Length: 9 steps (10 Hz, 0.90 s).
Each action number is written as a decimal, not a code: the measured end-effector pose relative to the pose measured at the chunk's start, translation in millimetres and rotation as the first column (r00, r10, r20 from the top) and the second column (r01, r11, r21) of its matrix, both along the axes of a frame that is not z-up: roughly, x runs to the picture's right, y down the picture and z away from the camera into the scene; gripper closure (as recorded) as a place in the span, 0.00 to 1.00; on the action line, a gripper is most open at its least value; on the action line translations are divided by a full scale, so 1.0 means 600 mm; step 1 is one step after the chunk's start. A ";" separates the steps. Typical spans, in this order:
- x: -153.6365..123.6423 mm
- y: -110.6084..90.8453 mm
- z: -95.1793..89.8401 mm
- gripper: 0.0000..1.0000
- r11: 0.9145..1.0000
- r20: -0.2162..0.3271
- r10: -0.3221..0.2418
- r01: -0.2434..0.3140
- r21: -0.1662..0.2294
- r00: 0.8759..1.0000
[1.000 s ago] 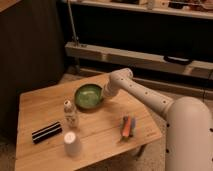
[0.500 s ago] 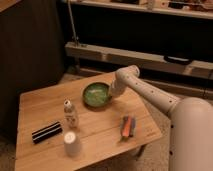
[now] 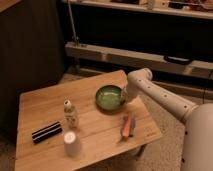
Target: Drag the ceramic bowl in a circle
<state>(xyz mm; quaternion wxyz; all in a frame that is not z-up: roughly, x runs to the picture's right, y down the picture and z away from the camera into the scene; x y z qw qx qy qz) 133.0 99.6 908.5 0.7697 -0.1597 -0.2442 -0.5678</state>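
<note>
The ceramic bowl (image 3: pixel 109 97) is a shallow glossy green bowl on the wooden table (image 3: pixel 45 102), right of centre toward the far edge. My gripper (image 3: pixel 123 99) comes down from the white arm at the bowl's right rim and touches it. The white arm reaches in from the lower right.
A small bottle (image 3: pixel 70 113) stands left of the bowl. A white upturned cup (image 3: pixel 71 142) sits near the front. A black striped box (image 3: pixel 46 132) lies at the front left. An orange and a blue marker (image 3: pixel 127 125) lie near the right edge.
The bowl and my gripper have moved to the right and slightly nearer across the table. The other objects have not moved.
</note>
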 end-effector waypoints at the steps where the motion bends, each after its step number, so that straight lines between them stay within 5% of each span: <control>1: -0.009 0.021 -0.018 1.00 1.000 0.015 -0.030 0.030 -0.006 0.999; 5: -0.087 0.104 -0.110 1.00 0.980 0.110 -0.197 0.195 0.033 0.974; 6: -0.125 0.113 -0.118 1.00 0.969 0.142 -0.245 0.241 0.048 0.959; 9: -0.218 0.080 -0.101 1.00 0.956 0.190 -0.291 0.279 0.086 0.938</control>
